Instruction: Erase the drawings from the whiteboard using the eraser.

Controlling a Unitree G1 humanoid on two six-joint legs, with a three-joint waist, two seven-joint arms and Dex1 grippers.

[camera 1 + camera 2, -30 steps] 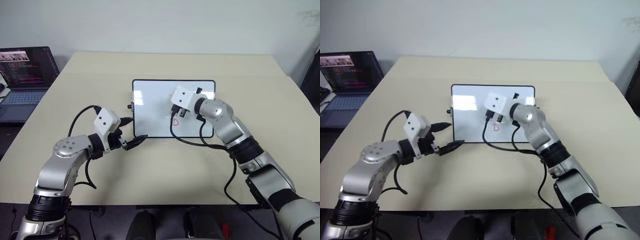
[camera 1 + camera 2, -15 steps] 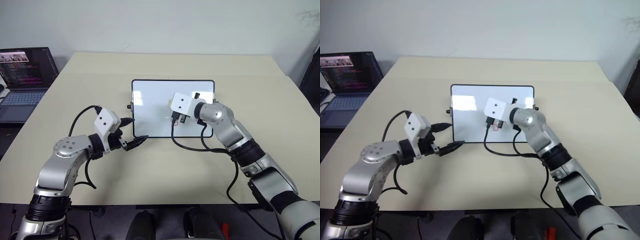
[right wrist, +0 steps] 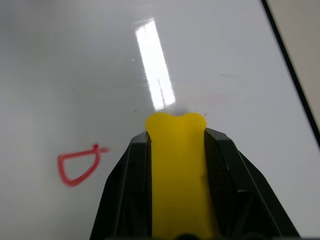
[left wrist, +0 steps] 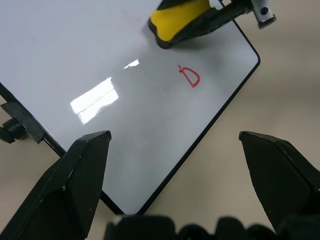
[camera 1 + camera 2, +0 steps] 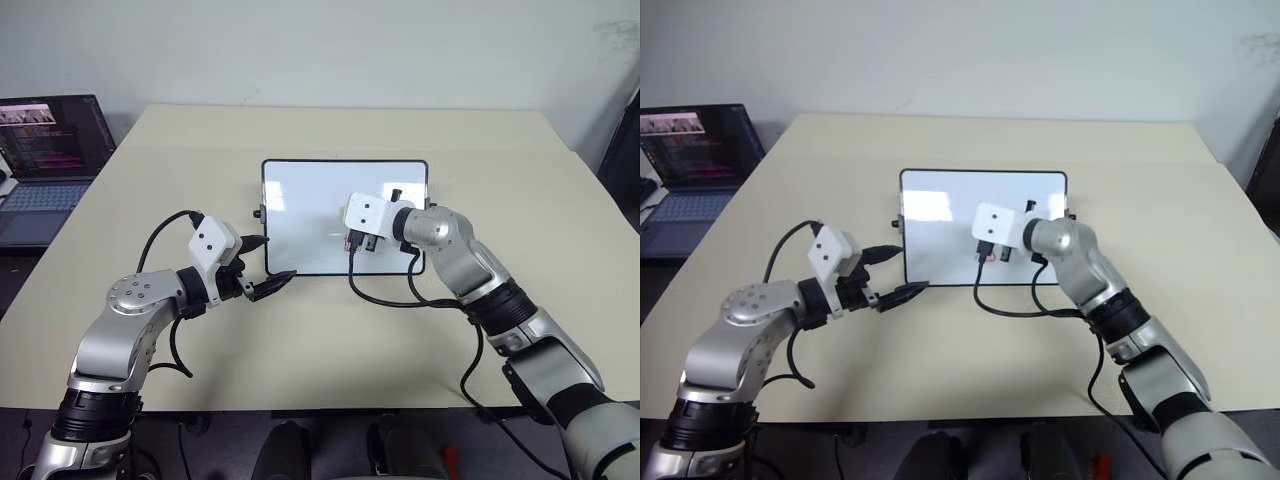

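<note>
The whiteboard lies flat in the middle of the table. One of the drawings, a small red D, stands near the board's near edge and shows again as the D. My right gripper is shut on the yellow eraser, whose tip rests on the board just beside the D. Ahead of the eraser is a faint pinkish smear. The eraser shows its black underside. My left gripper is open with nothing in it, hovering by the board's near left corner.
An open laptop stands off the table's far left corner. The right arm's black cable loops onto the beige table just before the board's near edge.
My right wrist has turned a little and eased toward the board's near edge, so it now covers the D in the head views. The left arm has not moved.
</note>
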